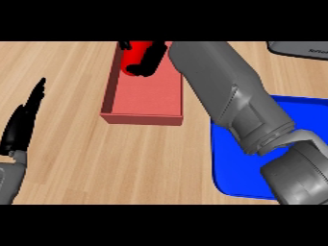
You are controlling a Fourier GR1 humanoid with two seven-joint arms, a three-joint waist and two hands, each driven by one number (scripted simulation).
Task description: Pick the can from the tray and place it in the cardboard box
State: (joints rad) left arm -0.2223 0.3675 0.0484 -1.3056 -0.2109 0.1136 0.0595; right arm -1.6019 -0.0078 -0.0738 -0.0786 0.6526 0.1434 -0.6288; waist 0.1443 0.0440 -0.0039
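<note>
Wooden counter beneath everything. Blue tray at the right, largely covered by the grey right forearm stretching up and left. Red open-topped box left of the tray, bare red floor at its near end. Right hand over the box's far end, black fingers curled round a red can, mostly hidden behind them, plain glossy red. Left hand at the left edge, fingers straight, pointing up, holding nothing.
</note>
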